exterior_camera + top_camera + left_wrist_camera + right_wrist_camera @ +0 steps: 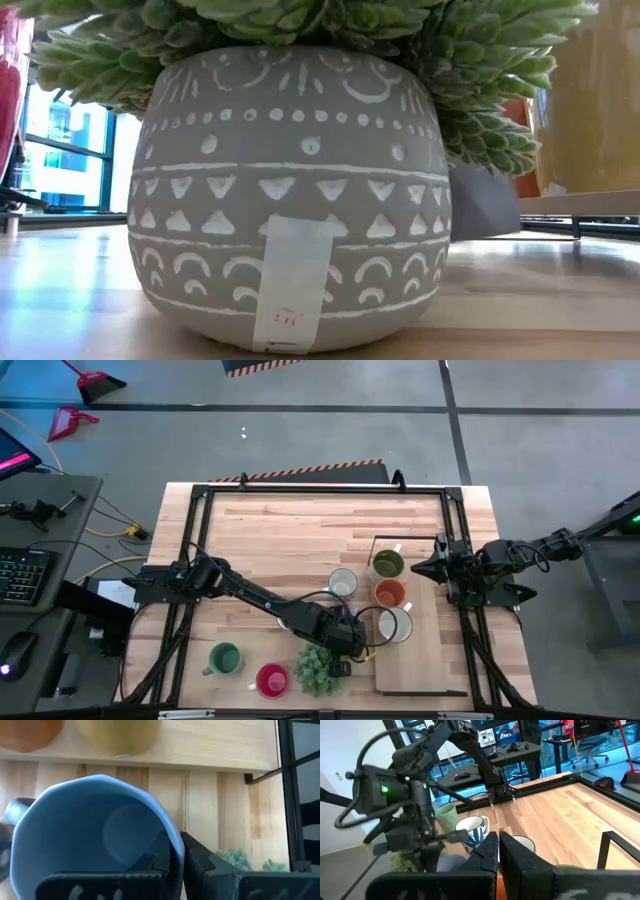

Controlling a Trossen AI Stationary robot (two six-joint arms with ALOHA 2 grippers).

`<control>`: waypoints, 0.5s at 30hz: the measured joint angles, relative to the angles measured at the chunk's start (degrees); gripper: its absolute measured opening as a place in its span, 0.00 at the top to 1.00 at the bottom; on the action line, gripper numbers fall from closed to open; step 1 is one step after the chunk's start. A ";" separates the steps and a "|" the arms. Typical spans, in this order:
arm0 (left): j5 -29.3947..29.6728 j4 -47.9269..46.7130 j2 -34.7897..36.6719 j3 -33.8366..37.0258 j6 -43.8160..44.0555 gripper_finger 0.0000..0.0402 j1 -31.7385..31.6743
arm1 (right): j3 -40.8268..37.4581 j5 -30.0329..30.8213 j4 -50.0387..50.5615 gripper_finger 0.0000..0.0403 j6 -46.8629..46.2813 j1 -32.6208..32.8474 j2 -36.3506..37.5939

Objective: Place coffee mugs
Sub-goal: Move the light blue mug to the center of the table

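- Your left claw [175, 865] reaches across the wooden surface [290, 530] from its left side, ending near the front centre, just beside the spiky plant [318, 668].
- Its two dark fingers are pinched on the rim of a blue-grey mug [95, 835], one finger inside the wall and one outside. That grip probably keeps the mug upright for carrying.
- To the right of this mug lies a raised pale board [425, 615] on the right half of the surface. It appears to be where the mugs belong.
- Three mugs already stand on the board in a line: an olive green mug [388, 564], an orange mug [389, 594] and a white mug [396, 625].
- Another white mug [343, 583] waits just left of the board's edge.
- A green mug [224, 658] and a red mug [272, 680] sit at the front left, well apart from the board, not yet placed.
- Your right claw [498, 851] is pressed together and holds nothing, hovering at the board's right edge, likely parked clear.
- From table height, the plant's patterned grey pot [290, 190] blocks nearly everything else.
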State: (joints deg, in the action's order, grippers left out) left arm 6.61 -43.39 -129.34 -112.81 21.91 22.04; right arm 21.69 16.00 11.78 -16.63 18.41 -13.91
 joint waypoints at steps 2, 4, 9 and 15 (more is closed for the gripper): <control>-0.26 -0.51 -0.35 0.13 -0.11 0.98 0.01 | 0.00 0.00 0.01 1.00 0.04 0.00 0.00; -0.42 -0.16 -0.40 0.13 0.04 0.98 0.00 | 0.00 0.01 0.01 1.00 0.12 0.00 0.00; -0.13 0.04 -0.69 0.11 -0.04 0.97 0.00 | 0.00 -0.08 0.01 1.00 0.14 0.00 0.01; -0.18 0.07 -0.68 0.11 0.16 0.86 0.01 | 0.00 -0.19 0.05 1.00 0.14 0.00 0.01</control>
State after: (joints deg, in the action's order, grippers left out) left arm 6.44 -43.32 -130.03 -112.71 22.07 22.05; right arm 21.69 15.82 11.84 -16.49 18.41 -13.91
